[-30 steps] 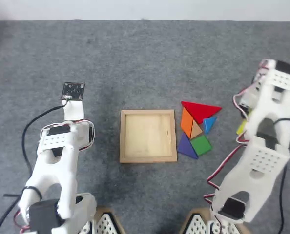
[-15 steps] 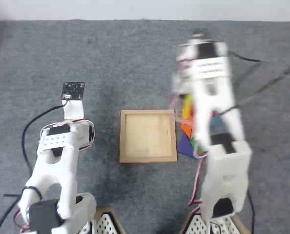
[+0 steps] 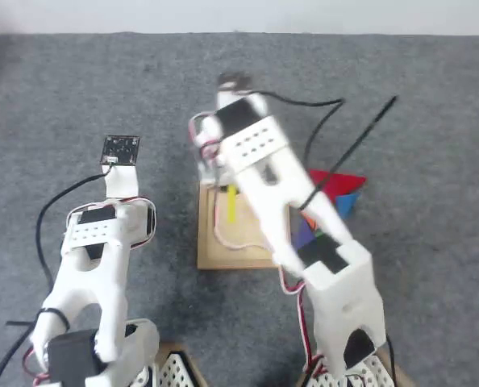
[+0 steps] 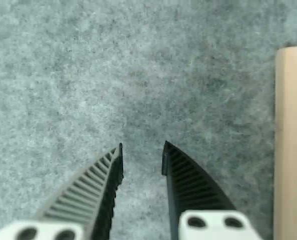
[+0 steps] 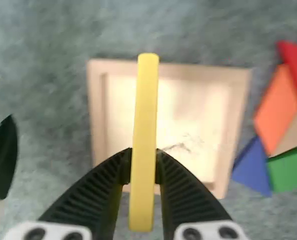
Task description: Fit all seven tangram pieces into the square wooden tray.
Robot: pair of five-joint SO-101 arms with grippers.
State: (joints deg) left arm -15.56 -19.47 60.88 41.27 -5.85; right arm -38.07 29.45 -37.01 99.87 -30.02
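Right wrist view has the right gripper pinching a yellow piece on edge, its flat faces pressed between the two fingers. It hangs above the tray, whose floor looks bare. High view sets that yellow piece over the tray's 10 o'clock part, near the rim, with the right arm slanting across the tray. More pieces lie in a tight cluster on the grey bench at the tray's 3 o'clock: a red triangle, an orange piece, a tan piece, a blue triangle and a green piece. The left gripper hangs over bare bench at the tray's 9 o'clock, fingers slightly spread with nothing between them.

The step in hand looks like the first placement, since no piece appears seated yet. The next move probably calls for lowering the yellow piece and laying it flat, not on edge. It should sit snug against a wall or corner so that the rest still fit. I cannot tell whether it already touches the tray floor.
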